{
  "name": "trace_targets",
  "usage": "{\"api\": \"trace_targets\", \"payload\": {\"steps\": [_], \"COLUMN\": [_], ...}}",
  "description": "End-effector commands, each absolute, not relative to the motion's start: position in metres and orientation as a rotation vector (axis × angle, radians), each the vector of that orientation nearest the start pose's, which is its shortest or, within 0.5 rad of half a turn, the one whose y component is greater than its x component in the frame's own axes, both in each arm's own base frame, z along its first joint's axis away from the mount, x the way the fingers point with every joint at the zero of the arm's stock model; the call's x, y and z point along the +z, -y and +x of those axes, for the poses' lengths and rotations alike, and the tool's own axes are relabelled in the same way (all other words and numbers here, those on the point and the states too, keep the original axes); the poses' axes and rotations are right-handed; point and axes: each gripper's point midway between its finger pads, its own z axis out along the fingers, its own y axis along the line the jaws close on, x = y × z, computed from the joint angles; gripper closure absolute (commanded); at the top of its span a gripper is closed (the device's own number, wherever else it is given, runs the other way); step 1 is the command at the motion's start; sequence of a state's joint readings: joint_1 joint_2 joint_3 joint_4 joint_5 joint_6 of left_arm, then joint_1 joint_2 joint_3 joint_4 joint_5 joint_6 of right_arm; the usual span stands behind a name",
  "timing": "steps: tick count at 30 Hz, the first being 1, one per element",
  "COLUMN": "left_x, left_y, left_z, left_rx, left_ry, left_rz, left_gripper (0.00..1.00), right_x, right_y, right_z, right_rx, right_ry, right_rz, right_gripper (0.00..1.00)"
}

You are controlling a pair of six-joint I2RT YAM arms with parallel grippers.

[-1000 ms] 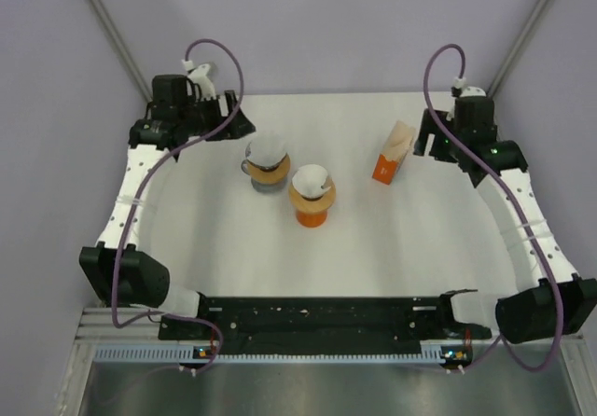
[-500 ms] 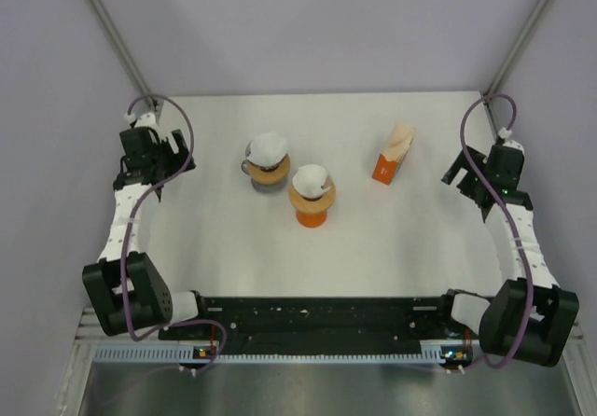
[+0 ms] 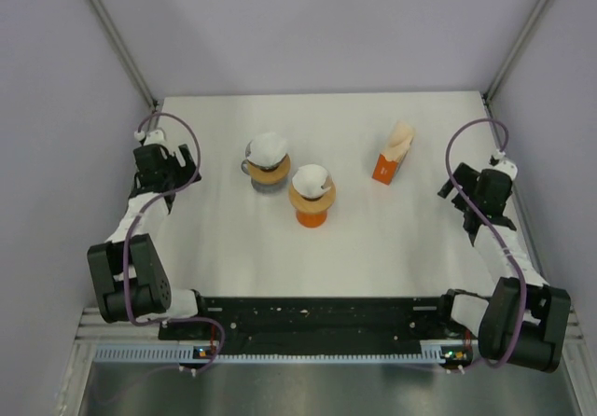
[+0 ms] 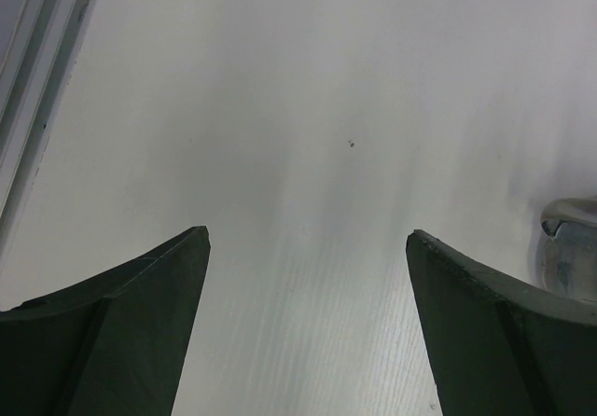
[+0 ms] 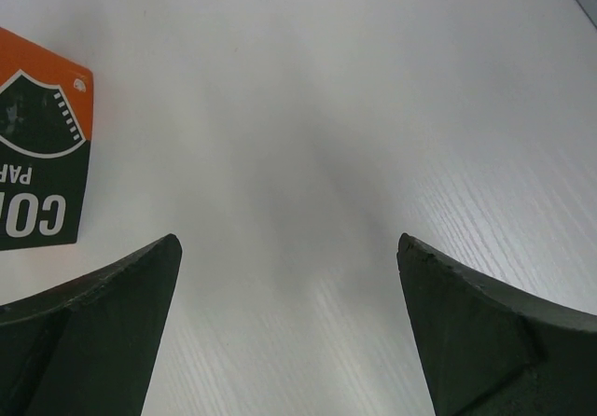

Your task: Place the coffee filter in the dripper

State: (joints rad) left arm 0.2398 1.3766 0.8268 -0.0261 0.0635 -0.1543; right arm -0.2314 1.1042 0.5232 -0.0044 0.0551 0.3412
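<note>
An orange dripper (image 3: 311,209) stands mid-table with a white coffee filter (image 3: 309,179) sitting in its top. A grey dripper (image 3: 262,177) stands just left of it, also with a white filter (image 3: 268,147) in it; its edge shows at the right of the left wrist view (image 4: 571,248). An orange filter box (image 3: 390,156) with filters sticking out stands at the right; its corner shows in the right wrist view (image 5: 37,150). My left gripper (image 3: 159,175) is open and empty over bare table at the left edge. My right gripper (image 3: 478,201) is open and empty at the right edge.
The white table (image 3: 373,239) is enclosed by grey walls on three sides. The table's left edge rail (image 4: 37,90) shows in the left wrist view. Both arm bases sit on the black rail (image 3: 317,318) at the near edge.
Both arms have drawn back from the far corners toward the near side edges of the table, folding down. The drippers, filters and box have not moved.
</note>
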Motion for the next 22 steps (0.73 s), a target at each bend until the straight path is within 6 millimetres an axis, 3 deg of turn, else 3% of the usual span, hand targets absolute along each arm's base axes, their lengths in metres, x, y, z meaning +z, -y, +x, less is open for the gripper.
{"api": "trace_targets", "payload": {"steps": [1,16,22], "left_x": [0.125,0.104,0.104], "left_y": [-0.074,-0.058,-0.058], "left_z": [0.398,0.398,0.399], "left_rx": [-0.059,-0.152,-0.155], "left_ry": [-2.057,-2.067,-2.028], "left_rz": [-0.373,-0.324,-0.344], "left_gripper": [0.08,0.09,0.09], "right_x": [0.123,0.119,0.119], "right_y": [0.073,0.062,0.058], "right_z": [0.337,0.339,0.341], "right_rx": [0.025,0.090,0.116], "right_ry": [-1.928,-1.901,-1.885], "right_rz": [0.590,0.541,0.511], "right_gripper": [0.02,0.01,0.01]}}
